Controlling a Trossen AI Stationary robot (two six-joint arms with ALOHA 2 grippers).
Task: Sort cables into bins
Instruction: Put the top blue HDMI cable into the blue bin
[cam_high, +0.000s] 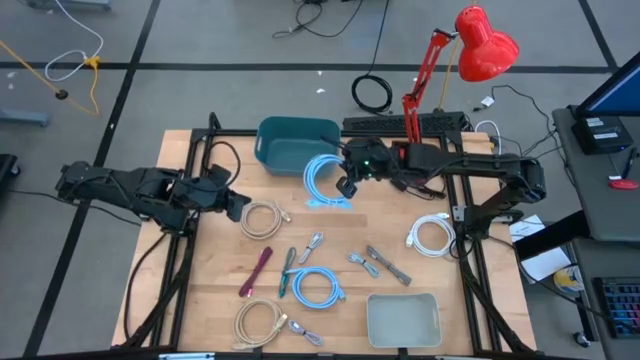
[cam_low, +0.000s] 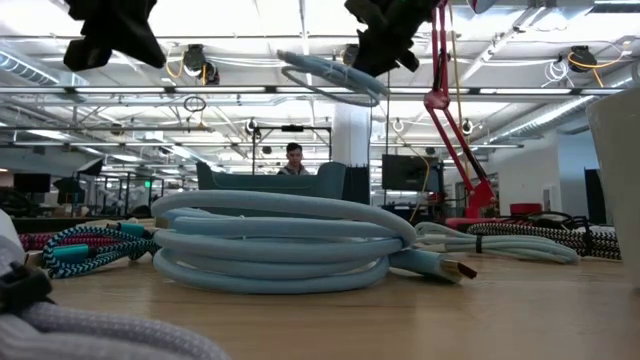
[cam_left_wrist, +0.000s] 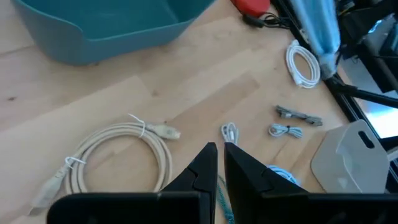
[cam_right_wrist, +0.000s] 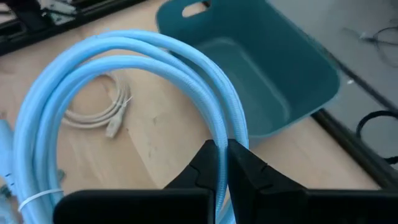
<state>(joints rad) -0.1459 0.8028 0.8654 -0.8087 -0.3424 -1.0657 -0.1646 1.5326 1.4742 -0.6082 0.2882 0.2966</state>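
My right gripper (cam_right_wrist: 222, 148) is shut on a light blue cable coil (cam_high: 322, 180) and holds it in the air just near of the dark teal bin (cam_high: 295, 142). At the table's left side, beside a beige coil (cam_high: 262, 218), my left gripper (cam_left_wrist: 219, 150) is shut with nothing in it. Lying flat on the table are a second beige coil (cam_high: 258, 322), another light blue coil (cam_high: 318, 287), a white coil (cam_high: 432, 235), a maroon piece (cam_high: 257, 272), a teal piece (cam_high: 288, 272) and grey pieces (cam_high: 388, 265). The pale grey tray (cam_high: 403, 320) stands at the near edge. My right gripper pinches several strands of the coil's loop (cam_right_wrist: 229, 118) between its two fingers. The fingers slant down from the table's right and lie across the strands. The coil (cam_low: 330, 75) is lifted clear of the table and stands out sideways from the fingers, tilted.
A red lamp (cam_high: 482, 45) stands at the far right edge, with a black coiled cord (cam_high: 372, 93) on the floor beyond it. Black frame rails (cam_high: 190, 260) run along both table sides. A person (cam_low: 295, 155) sits far off in the room.
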